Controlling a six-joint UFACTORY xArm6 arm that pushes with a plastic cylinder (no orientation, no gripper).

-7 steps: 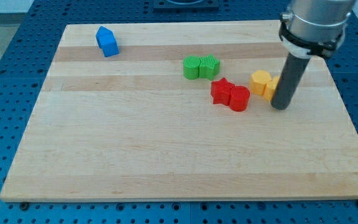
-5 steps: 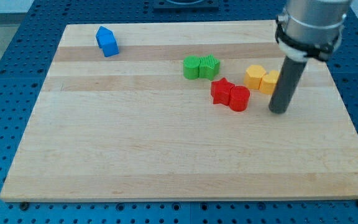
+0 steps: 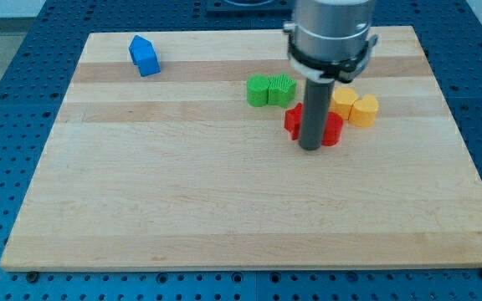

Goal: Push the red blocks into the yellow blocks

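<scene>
Camera view, my tip [image 3: 310,148] fronting red blocks [image 3: 331,129] (mid-board), yellow blocks [image 3: 355,107] adjacent

A pale wooden bench [image 3: 182,209] lies on a blue perforated base [image 3: 15,100], under even, soft light.

Two red blocks [image 3: 331,130] lay side by side at the view's centre-right, largely hidden behind the dark rod, so their shapes could not be made out. Two yellow blocks [image 3: 354,107], touching each other, sat just to the view's upper right of the red pair, close to or touching it.
</scene>
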